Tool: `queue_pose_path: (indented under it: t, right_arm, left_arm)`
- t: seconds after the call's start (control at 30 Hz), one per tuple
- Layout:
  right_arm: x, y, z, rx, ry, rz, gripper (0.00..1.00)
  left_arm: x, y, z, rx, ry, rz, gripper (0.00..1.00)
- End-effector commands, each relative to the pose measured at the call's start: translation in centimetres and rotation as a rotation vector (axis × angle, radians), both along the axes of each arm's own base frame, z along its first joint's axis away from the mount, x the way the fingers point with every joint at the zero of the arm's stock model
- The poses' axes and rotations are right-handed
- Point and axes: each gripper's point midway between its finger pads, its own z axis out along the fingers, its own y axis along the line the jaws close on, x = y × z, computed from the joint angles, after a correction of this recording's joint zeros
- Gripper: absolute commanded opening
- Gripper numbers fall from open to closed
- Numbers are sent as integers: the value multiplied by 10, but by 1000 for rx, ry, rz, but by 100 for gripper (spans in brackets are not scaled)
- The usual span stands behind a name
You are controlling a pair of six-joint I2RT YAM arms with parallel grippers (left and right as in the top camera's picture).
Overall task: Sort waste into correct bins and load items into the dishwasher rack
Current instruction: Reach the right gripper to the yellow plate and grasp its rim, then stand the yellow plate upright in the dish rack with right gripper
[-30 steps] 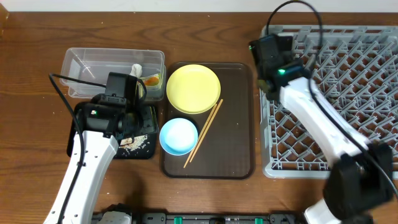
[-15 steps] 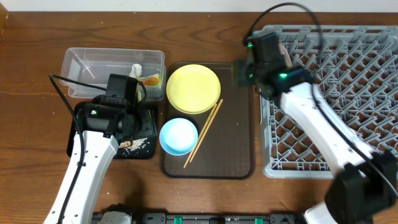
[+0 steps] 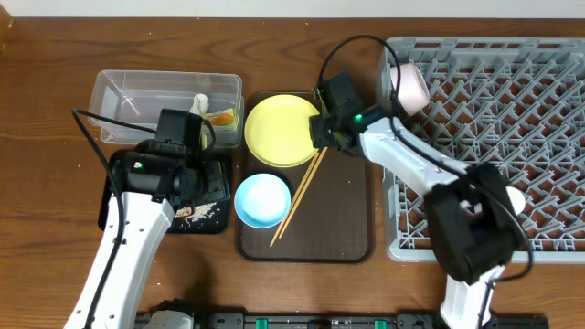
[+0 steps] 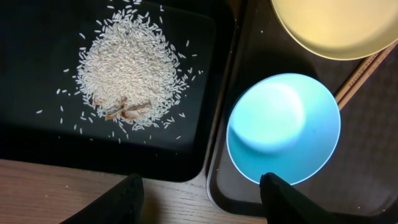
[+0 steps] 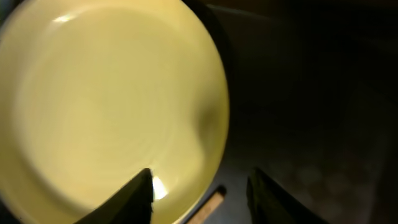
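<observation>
A yellow plate [image 3: 283, 131], a light blue bowl [image 3: 263, 199] and a pair of wooden chopsticks [image 3: 299, 196] lie on the brown tray [image 3: 347, 210]. My right gripper [image 3: 322, 131] is open and empty, low over the plate's right rim; the right wrist view shows the plate [image 5: 106, 106] and a chopstick tip [image 5: 208, 208] between its fingers [image 5: 199, 196]. My left gripper [image 4: 202, 202] is open and empty over the front edge of the black bin [image 4: 37, 130], which holds spilled rice [image 4: 134, 68]. The bowl [image 4: 283, 127] lies to its right.
A clear bin [image 3: 137, 96] with food scraps stands at the back left. The grey dishwasher rack [image 3: 512, 137] fills the right side, with a pink cup [image 3: 409, 87] in its back left corner. The black bin [image 3: 212, 187] sits left of the tray.
My right arm has swung left from the rack to the yellow plate's right rim, and the pink cup now shows in the rack. The left arm has not moved.
</observation>
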Motion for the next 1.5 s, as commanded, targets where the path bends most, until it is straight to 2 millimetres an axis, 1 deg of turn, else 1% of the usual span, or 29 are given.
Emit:
queue_pose_path:
  t: [0.0,0.1,0.17,0.2,0.27,0.3,0.33,0.43,0.5,0.57,0.63,0.67,0.7,0.83,0.9,0.97,1.0,1.03,1.1,1.13,1.17,1.2,1.3,1.47]
  right_arm:
    - [-1,0,-24,-6,40,-65,40]
    - [2,1,-36,4,53,-94,36]
    - [4,2,-41,12,53,-109,29]
    - [5,3,-41,18,52,-117,25]
    - [7,3,-41,26,50,-139,10]
    - [8,2,-41,27,46,-149,4]
    - [10,2,-40,30,37,-161,1]
    - [18,3,-35,39,3,-168,1]
    - [23,0,-26,43,-24,-179,1]
    - [29,-6,-14,41,-55,-200,1]
    - [38,-17,6,30,-109,-210,1]
    - [43,-24,22,22,-149,-214,1]
    - [46,-29,33,16,-177,-216,1]
    - [57,-56,99,-9,-325,-215,1]
    - [58,-74,132,-13,-387,-226,1]
    - [58,-98,166,-24,-450,-260,1]
    - [57,-110,178,-35,-476,-277,1]
    - [56,-126,195,-53,-511,-297,1]
    - [55,-153,219,-103,-571,-324,1]
    - [53,-176,236,-161,-614,-344,1]
    - [51,-189,243,-195,-633,-358,1]
    - [49,-206,252,-247,-654,-378,1]
    - [42,-253,269,-408,-682,-433,1]
    - [32,-315,274,-644,-646,-494,1]
  left_arm:
    - [-2,4,-4,18,14,-1,63]
    - [-2,4,-4,18,14,-1,63]
    - [-2,4,-4,18,15,-1,63]
    - [-2,4,-4,18,15,-1,63]
    - [-2,4,-4,17,14,-1,63]
    - [-2,4,-4,18,15,-1,63]
    - [-2,4,-4,17,14,-1,63]
    - [-2,4,-4,17,14,-1,63]
    - [-2,4,-4,18,15,-1,63]
    - [-2,4,-4,18,15,-1,63]
    - [-2,4,-4,18,15,-1,63]
    - [-2,4,-4,17,14,-1,63]
    - [-2,4,-4,17,14,-1,63]
    - [-2,4,-4,17,14,-1,63]
    - [-2,4,-4,17,14,-1,63]
    - [-2,4,-4,17,14,-1,63]
    - [-2,4,-4,17,14,-1,63]
    - [-2,4,-4,17,14,-1,63]
    - [-2,4,-4,17,14,-1,63]
    - [-2,4,-4,17,14,-1,63]
    - [-2,4,-4,17,14,-1,63]
    - [-2,4,-4,17,14,-1,63]
    - [-2,4,-4,17,14,-1,63]
    - [-2,4,-4,17,14,-1,63]
